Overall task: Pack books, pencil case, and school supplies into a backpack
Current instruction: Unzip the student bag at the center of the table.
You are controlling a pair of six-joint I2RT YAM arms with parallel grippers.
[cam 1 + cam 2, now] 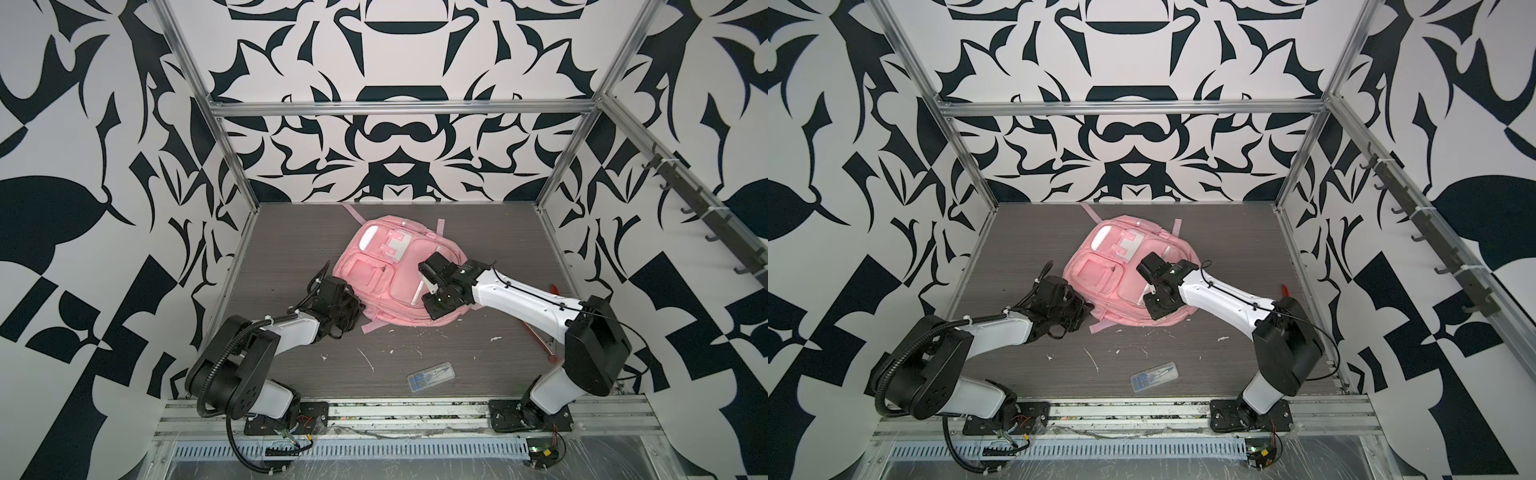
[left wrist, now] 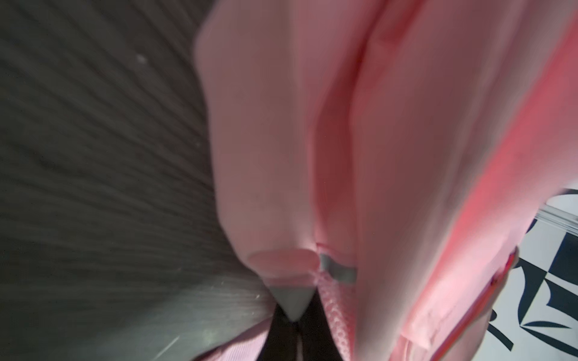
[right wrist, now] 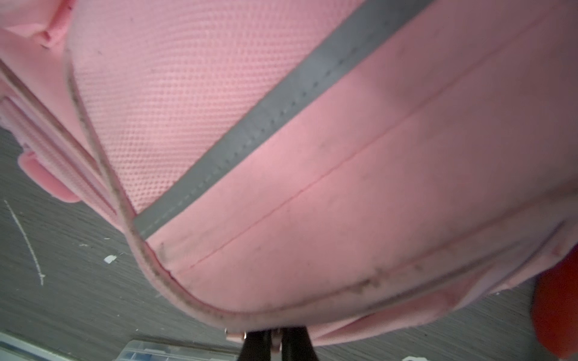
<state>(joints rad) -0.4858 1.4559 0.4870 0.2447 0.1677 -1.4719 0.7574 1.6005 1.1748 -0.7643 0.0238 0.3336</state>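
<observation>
Black-and-white patterned walls, grey wood-grain table (image 1: 286, 249) with white scraps on it. Left gripper (image 2: 294, 326) is pinched tight on a grey tab at the backpack's (image 1: 399, 282) near-left corner. The backpack lies flat mid-table, pockets up, long axis running roughly left to right, right end slightly nearer the front; can't tell for sure which end is the top. Clear box (image 1: 430, 374) sits alone near the front edge, well apart from the bag. Right gripper (image 3: 275, 340) is clamped at the bag's near rim, apparently on a zip pull, though that part is partly hidden. Red item (image 1: 554, 289) under the right arm, can't identify. Books not in view. Risks: both holds are on thin fabric, so an uneven pull likely drags or lifts the whole bag instead of opening it, or a tab slips out. With 2 arms busy, nothing is free for the box.
</observation>
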